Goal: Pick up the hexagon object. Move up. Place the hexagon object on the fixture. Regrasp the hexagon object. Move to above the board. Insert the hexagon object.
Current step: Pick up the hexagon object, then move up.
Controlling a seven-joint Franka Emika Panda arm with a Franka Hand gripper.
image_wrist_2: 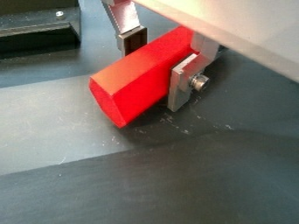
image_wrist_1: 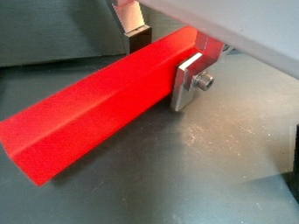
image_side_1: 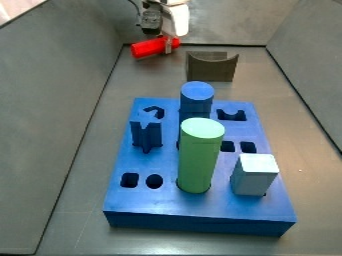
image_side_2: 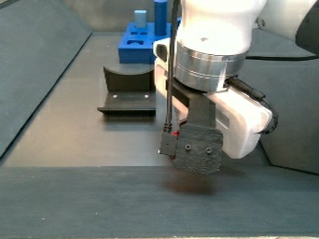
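Note:
The hexagon object point(image_wrist_1: 87, 109) is a long bright red faceted rod lying flat on the dark floor, also visible as a red rod point(image_wrist_2: 140, 74) and a small red rod point(image_side_1: 151, 46) far behind the board. My gripper point(image_wrist_1: 162, 59) is lowered over it and closed on it near one end. One silver finger point(image_wrist_1: 187, 83) rests against the rod's side, while the other finger point(image_wrist_1: 135, 31) rests against the opposite side. The fixture point(image_side_1: 210, 66) sits beside the rod, between it and the blue board point(image_side_1: 201, 207). In a side view the arm's body hides the rod.
On the board stand a tall light green cylinder point(image_side_1: 201, 155), a blue cylinder point(image_side_1: 197, 100) and a white block point(image_side_1: 254, 175). Grey walls slope up on both sides of the floor. The fixture point(image_side_2: 125, 93) and board point(image_side_2: 137, 47) lie behind the arm.

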